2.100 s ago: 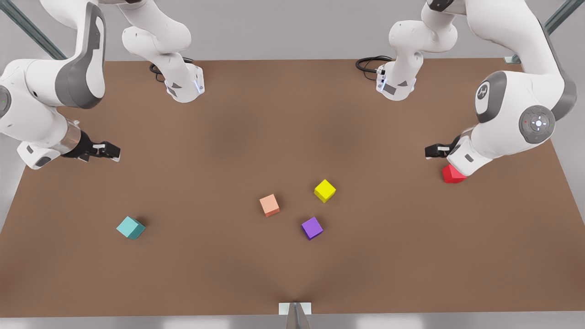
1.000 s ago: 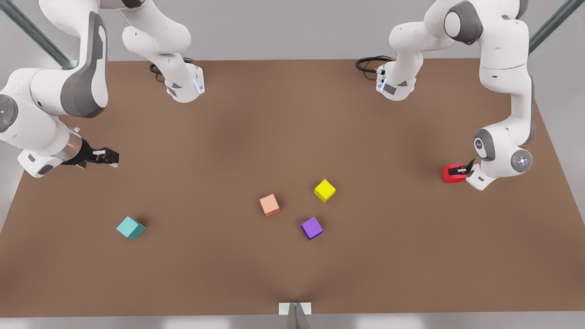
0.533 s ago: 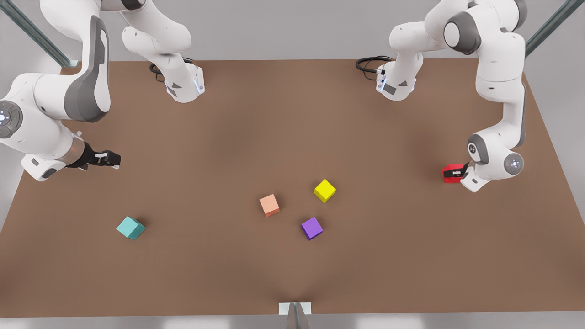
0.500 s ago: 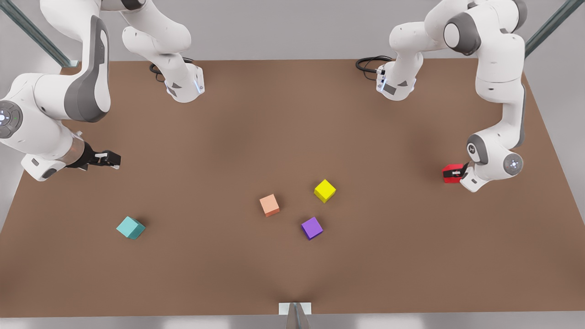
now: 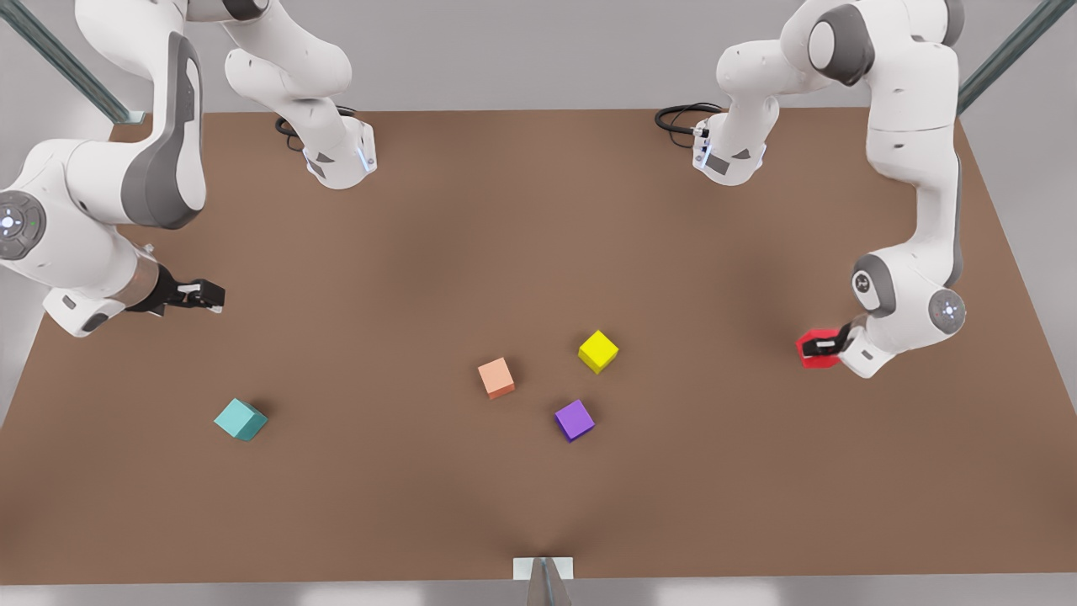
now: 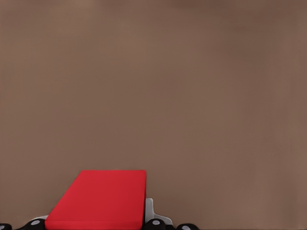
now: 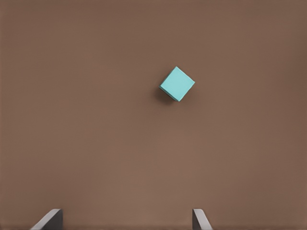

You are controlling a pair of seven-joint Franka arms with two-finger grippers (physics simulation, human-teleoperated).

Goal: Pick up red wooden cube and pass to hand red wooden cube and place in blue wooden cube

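Observation:
At the front view's right, my left gripper is shut on the red wooden cube, holding it just above the brown table. The left wrist view shows the red wooden cube between the fingers of the left gripper. The blue wooden cube is teal and rests on the table at the front view's lower left. My right gripper hovers open above the table's left side, farther back than that cube. In the right wrist view the blue wooden cube lies ahead of the right gripper, well apart from its fingers.
Three other cubes sit near the table's middle: a salmon cube, a yellow cube and a purple cube. The arm bases stand at the back edge. A small bracket marks the front edge.
The left gripper came down onto the red cube, shut on it, and has now carried it a little toward the front view's lower left. The right arm shifted only slightly.

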